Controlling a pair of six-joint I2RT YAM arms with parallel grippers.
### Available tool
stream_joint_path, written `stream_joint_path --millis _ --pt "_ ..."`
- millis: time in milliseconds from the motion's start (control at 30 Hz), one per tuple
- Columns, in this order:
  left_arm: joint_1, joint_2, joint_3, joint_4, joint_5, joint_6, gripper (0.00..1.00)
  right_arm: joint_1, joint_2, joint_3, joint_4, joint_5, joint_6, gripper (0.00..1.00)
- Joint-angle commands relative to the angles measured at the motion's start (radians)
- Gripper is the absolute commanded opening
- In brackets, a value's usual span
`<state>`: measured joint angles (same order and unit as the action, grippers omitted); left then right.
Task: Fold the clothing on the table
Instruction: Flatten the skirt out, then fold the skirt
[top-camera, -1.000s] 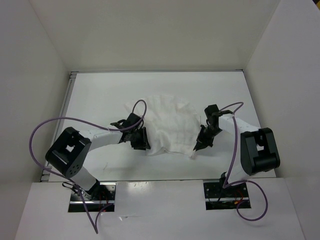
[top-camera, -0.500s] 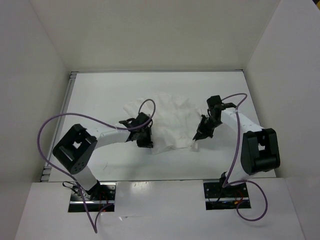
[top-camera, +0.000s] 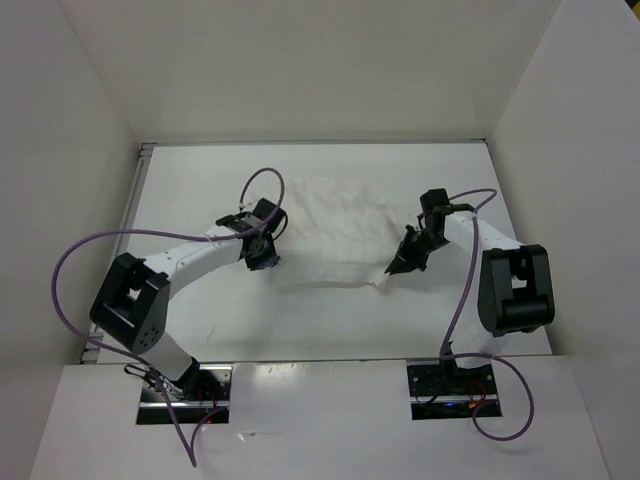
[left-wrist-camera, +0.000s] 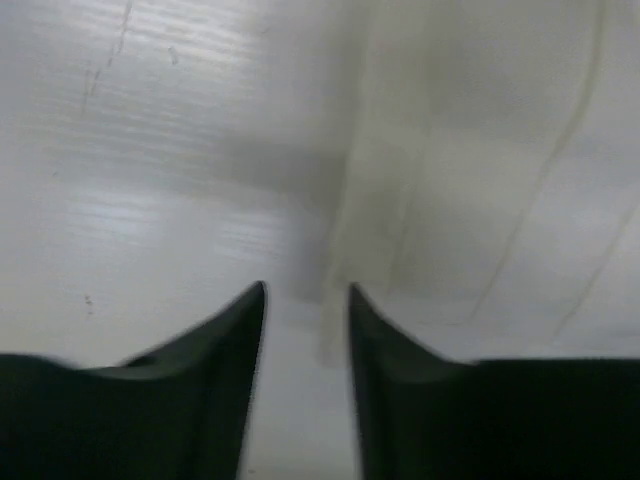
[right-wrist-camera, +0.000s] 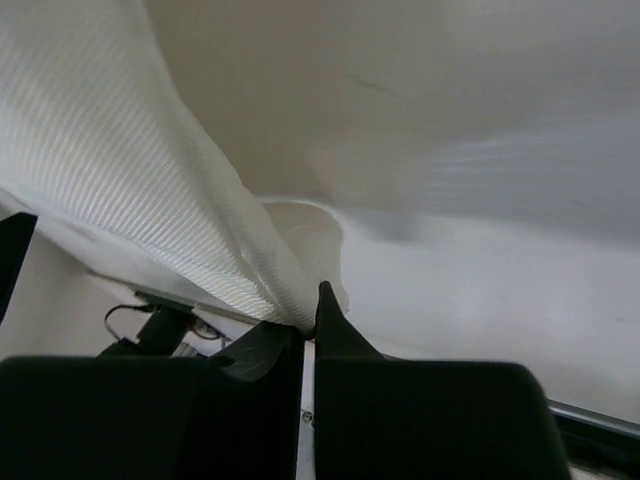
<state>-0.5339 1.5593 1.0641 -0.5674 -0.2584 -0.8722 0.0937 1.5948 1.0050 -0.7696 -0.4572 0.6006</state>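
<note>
The clothing (top-camera: 335, 225) is a thin white garment lying rumpled in the middle of the table (top-camera: 200, 190). My left gripper (top-camera: 262, 257) sits at its left edge. In the left wrist view the fingers (left-wrist-camera: 230, 340) stand slightly apart, so the left gripper (left-wrist-camera: 305, 290) is open, and a strip of the clothing (left-wrist-camera: 480, 150) edge reaches toward the gap over the table (left-wrist-camera: 150, 150). My right gripper (top-camera: 393, 270) is at the garment's near right corner. In the right wrist view it (right-wrist-camera: 308, 300) is shut on a lifted fold of ribbed clothing (right-wrist-camera: 120, 180).
White walls (top-camera: 90, 120) enclose the table on three sides. Purple cables (top-camera: 80, 260) loop off both arms. The arm bases (top-camera: 185, 385) are bolted at the near edge, and the right arm's elbow (top-camera: 515, 290) stands close to the right wall.
My left gripper closed at the garment's near left edge, then parted slightly and moved back and left. The garment's near edge drew away from the bases. The right gripper kept its hold.
</note>
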Motion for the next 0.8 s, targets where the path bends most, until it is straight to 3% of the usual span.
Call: stream_joint_path --millis 0,33,100,133,200,300,367,467,633,767 --pt "-0.008 0.045 -0.029 -0.126 -0.122 -0.022 0.57 -0.017 0.028 -0.037 0.010 0.101 -0.016 0.00" --pt "-0.018 0.035 -0.041 -0.115 -0.122 -0.031 0.72 -0.017 0.028 -0.052 0.010 0.112 -0.016 0.00" --pt "-0.018 -0.007 -0.070 -0.083 -0.096 -0.045 0.85 -0.017 0.039 -0.068 0.010 0.147 -0.016 0.00" --pt "-0.018 -0.021 -0.104 -0.069 -0.082 -0.057 0.87 -0.017 0.039 -0.077 0.010 0.147 -0.016 0.00" --pt "-0.018 -0.057 -0.134 -0.026 -0.045 -0.070 0.87 -0.017 0.039 -0.077 0.010 0.147 -0.016 0.00" --pt "-0.018 -0.067 -0.167 0.029 -0.004 -0.057 0.61 -0.017 0.039 -0.077 0.010 0.147 -0.016 0.00" --pt "-0.018 -0.067 -0.167 0.063 0.011 -0.048 0.50 -0.017 0.039 -0.077 0.010 0.147 -0.016 0.00" --pt "-0.018 -0.067 -0.187 0.116 0.060 -0.039 0.51 -0.017 0.048 -0.077 0.010 0.147 -0.016 0.00" --pt "-0.009 -0.096 -0.228 0.210 0.163 -0.019 0.62 -0.017 0.057 -0.077 0.010 0.138 -0.025 0.00" --pt "0.002 -0.065 -0.237 0.242 0.200 -0.010 0.58 -0.017 0.057 -0.077 0.010 0.138 -0.025 0.00"
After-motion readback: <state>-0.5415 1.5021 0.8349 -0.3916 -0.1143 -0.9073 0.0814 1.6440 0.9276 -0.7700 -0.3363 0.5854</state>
